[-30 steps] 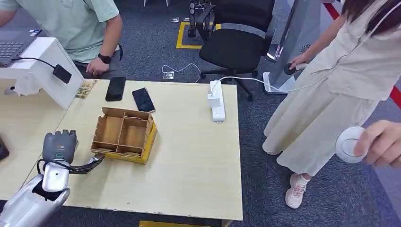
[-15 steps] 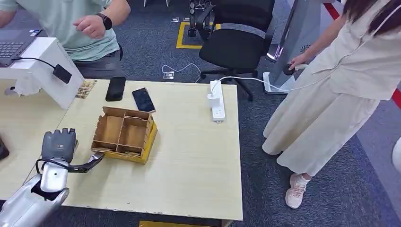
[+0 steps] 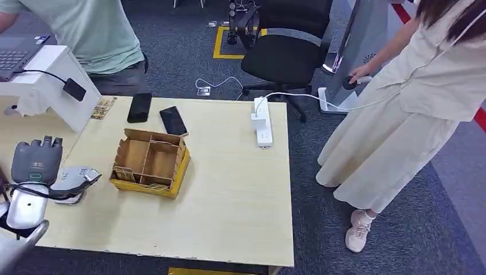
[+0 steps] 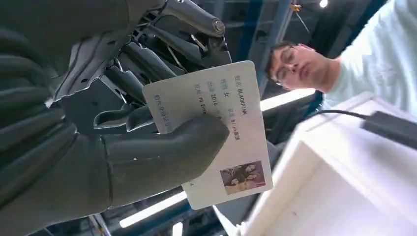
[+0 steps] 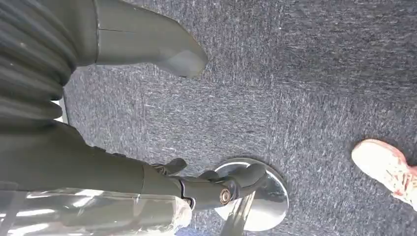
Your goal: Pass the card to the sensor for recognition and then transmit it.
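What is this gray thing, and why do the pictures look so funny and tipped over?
The gray thing is a robot's left hand. One picture comes from a camera in the robot's head, looking down at a table. Two more come from cameras at its wrists, so they look tilted. On the table sit a cardboard box with compartments, two phones and a power strip. The left hand holds a card with a small photo, near a white stand. The right hand hangs over the carpet, holding nothing.

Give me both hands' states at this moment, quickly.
Left hand: holds the card between thumb and fingers.
Right hand: open, holding nothing.
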